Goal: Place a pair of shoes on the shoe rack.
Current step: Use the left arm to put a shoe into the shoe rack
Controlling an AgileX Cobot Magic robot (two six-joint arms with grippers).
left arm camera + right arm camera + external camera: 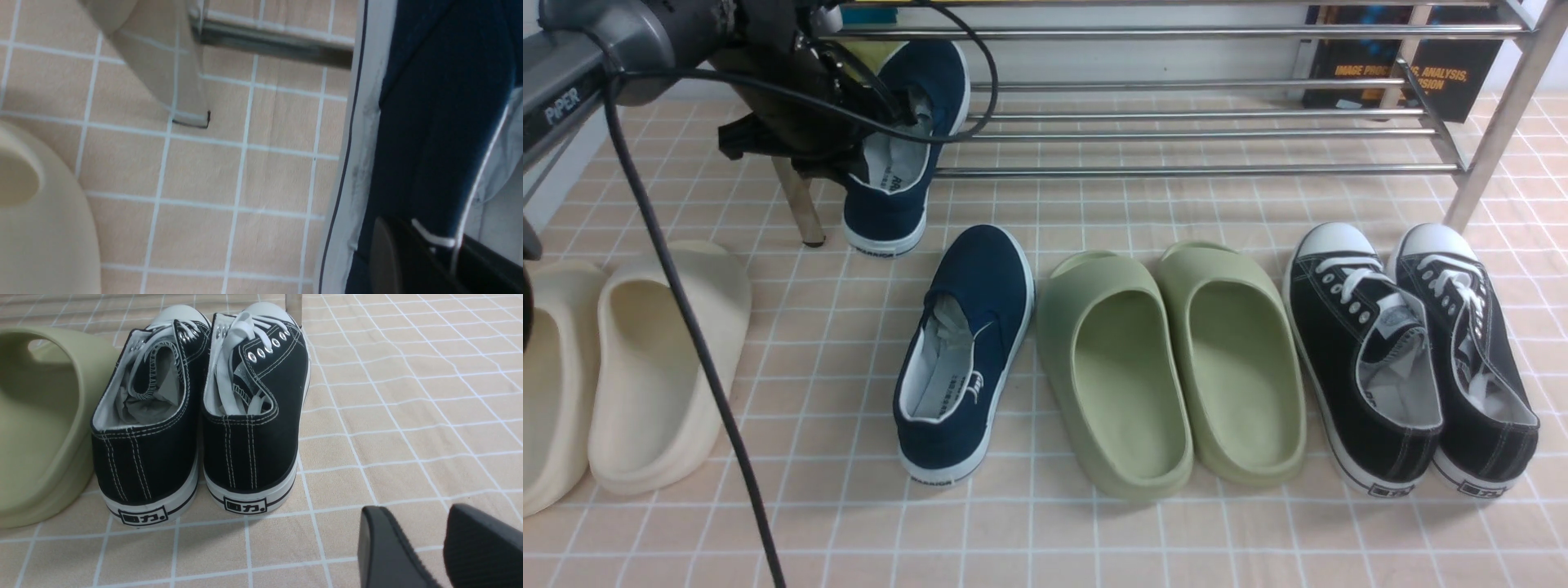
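My left gripper (907, 110) is shut on the side wall of one navy slip-on shoe (894, 192), one finger inside its opening. This shoe is tilted, toe up over the left end of the chrome shoe rack (1192, 171), heel low beside the rack's front left leg (805, 212). In the left wrist view the left gripper (433, 249) pinches the shoe's navy canvas (441, 122) by its white trim. The other navy shoe (968, 343) lies on the checked cloth in front of the rack. My right gripper (414, 526) hovers open over bare cloth, nothing between its fingers.
Green foam slides (1168, 359) lie right of the loose navy shoe, with black lace-up sneakers (1409, 351) beyond them near the rack's right leg. Cream slides (629, 367) lie at the left. A dark book (1421, 73) stands behind the rack. The left arm's cable (686, 327) hangs down.
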